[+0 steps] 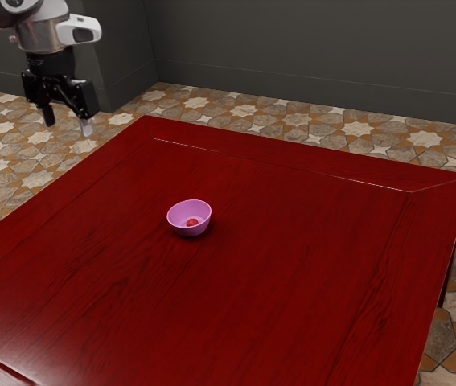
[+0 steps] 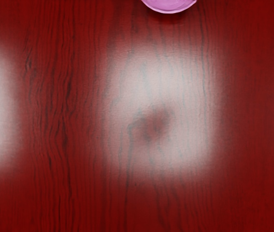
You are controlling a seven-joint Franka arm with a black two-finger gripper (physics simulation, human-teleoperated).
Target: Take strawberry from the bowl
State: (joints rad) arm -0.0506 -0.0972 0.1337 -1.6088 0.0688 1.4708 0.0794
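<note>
Black two-finger hand (image 1: 67, 122): raised, spread wide, empty. Small red strawberry (image 1: 192, 222): inside round pink bowl (image 1: 189, 230), upon glossy red wood-grained bench (image 1: 244, 289).

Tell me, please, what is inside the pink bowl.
A small red strawberry sits on the bottom of the bowl; whatever lies directly beneath it is covered.
</note>
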